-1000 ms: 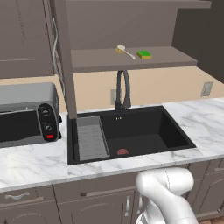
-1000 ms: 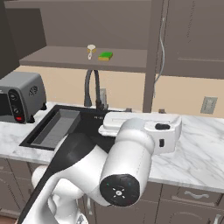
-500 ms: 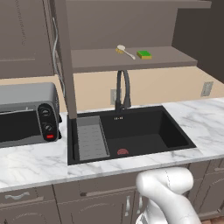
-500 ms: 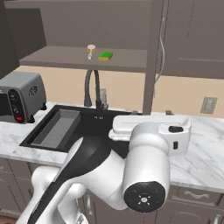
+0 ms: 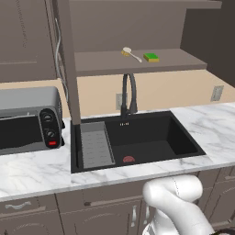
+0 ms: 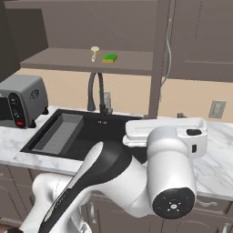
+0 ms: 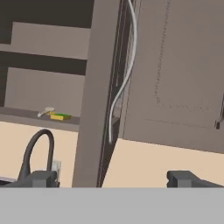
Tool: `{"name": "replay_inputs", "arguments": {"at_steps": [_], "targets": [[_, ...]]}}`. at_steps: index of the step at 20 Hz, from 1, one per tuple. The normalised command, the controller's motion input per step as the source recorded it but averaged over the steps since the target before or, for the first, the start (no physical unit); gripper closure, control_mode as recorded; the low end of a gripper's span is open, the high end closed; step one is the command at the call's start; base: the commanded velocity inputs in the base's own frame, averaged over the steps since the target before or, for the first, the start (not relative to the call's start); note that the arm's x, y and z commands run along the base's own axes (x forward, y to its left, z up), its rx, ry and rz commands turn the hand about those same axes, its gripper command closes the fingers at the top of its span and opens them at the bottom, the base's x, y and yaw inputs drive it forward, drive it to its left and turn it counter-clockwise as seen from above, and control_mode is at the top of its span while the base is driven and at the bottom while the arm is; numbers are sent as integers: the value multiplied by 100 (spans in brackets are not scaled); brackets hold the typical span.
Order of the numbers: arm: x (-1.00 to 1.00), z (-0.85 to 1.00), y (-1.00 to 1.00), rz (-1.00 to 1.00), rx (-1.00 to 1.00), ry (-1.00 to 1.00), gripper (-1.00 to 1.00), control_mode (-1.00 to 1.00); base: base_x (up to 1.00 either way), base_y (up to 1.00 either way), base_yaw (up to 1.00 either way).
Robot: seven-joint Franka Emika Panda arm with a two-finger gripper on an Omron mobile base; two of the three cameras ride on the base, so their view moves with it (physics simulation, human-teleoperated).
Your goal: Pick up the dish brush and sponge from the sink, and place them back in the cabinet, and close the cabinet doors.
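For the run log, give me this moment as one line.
dish brush and sponge: on cabinet shelf | sink: cleared | end effector: open | doors: closed

No readable text, labels, brand names, numbers or signs appear anywhere in these views. The toaster oven at the left of the left base view carries round dark knobs and a small red button on its front panel, but no lettering can be made out on them. The wall outlet at the right of that view is blank. The cabinet doors, seen close in the hand view, show only plain panelled wood with no markings.
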Motion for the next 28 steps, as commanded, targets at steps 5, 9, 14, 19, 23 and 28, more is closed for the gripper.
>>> {"name": "replay_inputs", "arguments": {"at_steps": [5, 9, 14, 19, 23, 28], "targets": [[14, -2, -7, 7, 0, 0, -100, -100, 0, 0, 0], [13, -4, -4, 6, 0, -1, -100, -100, 0, 0, 0], [12, -5, -7, 6, 1, -3, -100, -100, 0, 0, 0], [18, -8, -2, 6, 1, -7, -100, -100, 0, 0, 0], [16, -6, 0, 5, 2, -9, -100, -100, 0, 0, 0], [22, -8, 0, 6, 3, -8, -100, -100, 0, 0, 0]]}}
